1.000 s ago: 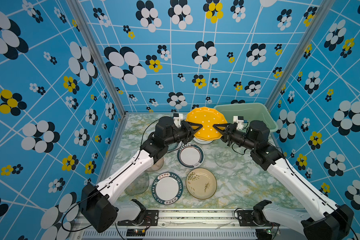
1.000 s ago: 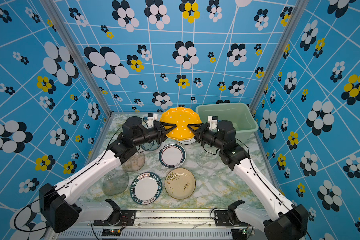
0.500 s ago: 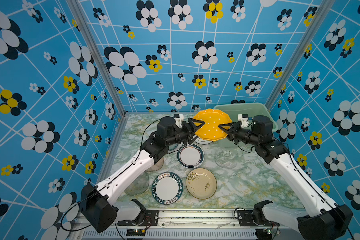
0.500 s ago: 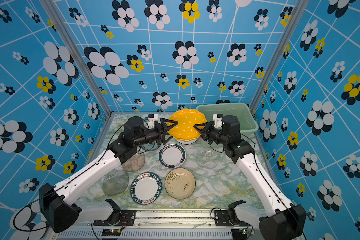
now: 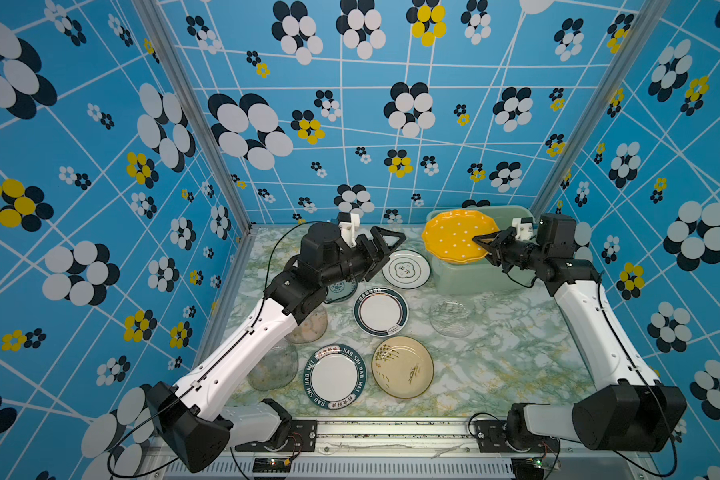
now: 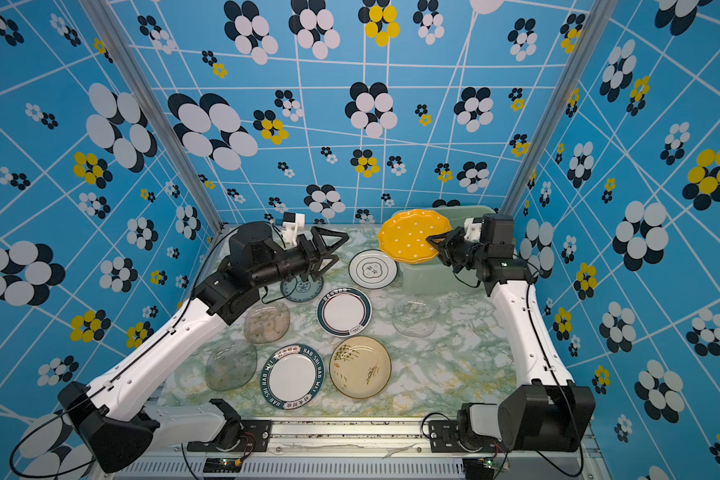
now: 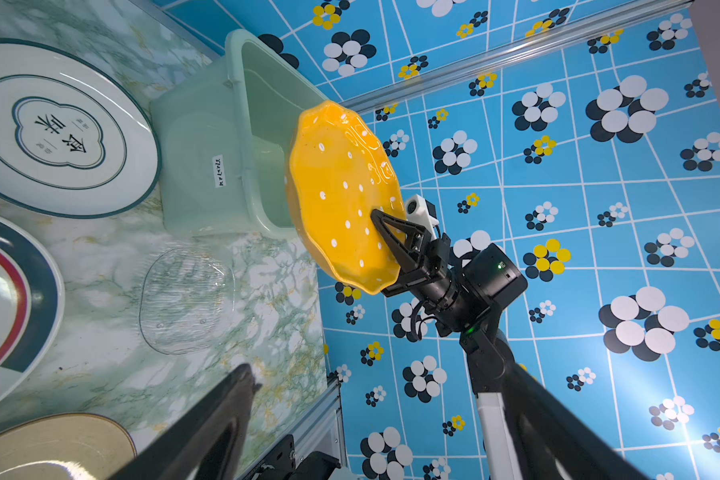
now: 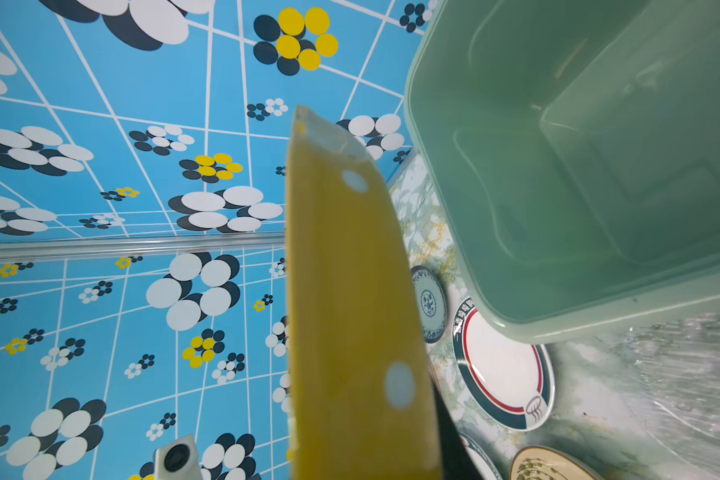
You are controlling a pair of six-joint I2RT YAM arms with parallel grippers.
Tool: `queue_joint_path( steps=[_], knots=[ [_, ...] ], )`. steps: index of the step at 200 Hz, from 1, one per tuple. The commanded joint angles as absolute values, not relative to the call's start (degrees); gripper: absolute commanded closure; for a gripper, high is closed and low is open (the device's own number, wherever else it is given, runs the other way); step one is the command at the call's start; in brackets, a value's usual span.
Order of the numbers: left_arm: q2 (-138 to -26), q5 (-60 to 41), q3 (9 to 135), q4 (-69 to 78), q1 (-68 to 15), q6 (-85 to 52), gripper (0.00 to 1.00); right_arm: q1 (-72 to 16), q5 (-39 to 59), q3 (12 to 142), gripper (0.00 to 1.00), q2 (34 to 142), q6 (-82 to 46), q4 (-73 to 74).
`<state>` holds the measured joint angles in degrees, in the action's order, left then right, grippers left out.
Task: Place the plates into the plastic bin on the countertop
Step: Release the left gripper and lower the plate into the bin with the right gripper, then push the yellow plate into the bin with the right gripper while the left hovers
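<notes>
My right gripper (image 5: 481, 245) is shut on the edge of the yellow white-dotted plate (image 5: 454, 239), holding it tilted in the air over the near left corner of the pale green plastic bin (image 5: 462, 278). In the right wrist view the plate (image 8: 350, 311) stands edge-on beside the bin (image 8: 578, 166), which has nothing in it. My left gripper (image 5: 391, 245) stands open and holds nothing, left of the plate and apart from it. The left wrist view shows the yellow plate (image 7: 337, 187) pinched by the right gripper (image 7: 381, 224).
Several plates lie on the marble countertop (image 5: 495, 353): a white green-rimmed one (image 5: 405, 269) beside the bin, a blue-patterned one (image 5: 344, 286) under the left arm, a dark-rimmed one (image 5: 380, 311), a lettered one (image 5: 335, 376), a beige one (image 5: 402, 367) and clear glass ones (image 5: 451, 316).
My left gripper has opened and let go of the yellow plate. The right gripper has carried the plate to the right, over the bin's corner.
</notes>
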<state>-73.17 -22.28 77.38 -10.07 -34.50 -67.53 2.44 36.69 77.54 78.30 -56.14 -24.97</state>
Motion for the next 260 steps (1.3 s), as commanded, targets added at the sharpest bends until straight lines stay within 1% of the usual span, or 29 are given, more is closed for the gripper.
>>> queue_joint_path(
  steps=[1,30,56,120,198,260],
  knots=[
    [-73.56,-22.58,79.88,-13.82,-33.58,-61.08,0.05,4.72,41.97,83.98,1.0,79.94,-48.55,-24.35],
    [-73.66,-22.76,79.3,-14.55,-33.13,-60.04,0.05,7.22,39.94,90.76,1.0,85.07,-39.13,-32.63],
    [-73.9,-23.03,77.86,-13.49,-32.94,-60.19,0.04,7.73,37.31,96.81,1.0,89.53,-30.86,-38.1],
    [-76.64,-25.07,77.36,-10.5,-32.18,-61.4,0.04,7.86,34.05,102.85,1.0,97.57,-20.49,-40.42],
    [-75.94,-26.41,75.18,-9.76,-29.62,-62.05,0.03,8.0,30.9,107.22,1.0,105.11,-16.76,-41.37],
    [-76.03,-27.14,73.95,-9.71,-28.83,-62.25,0.03,8.05,28.03,112.7,1.0,111.27,-13.56,-46.92]
  ],
)
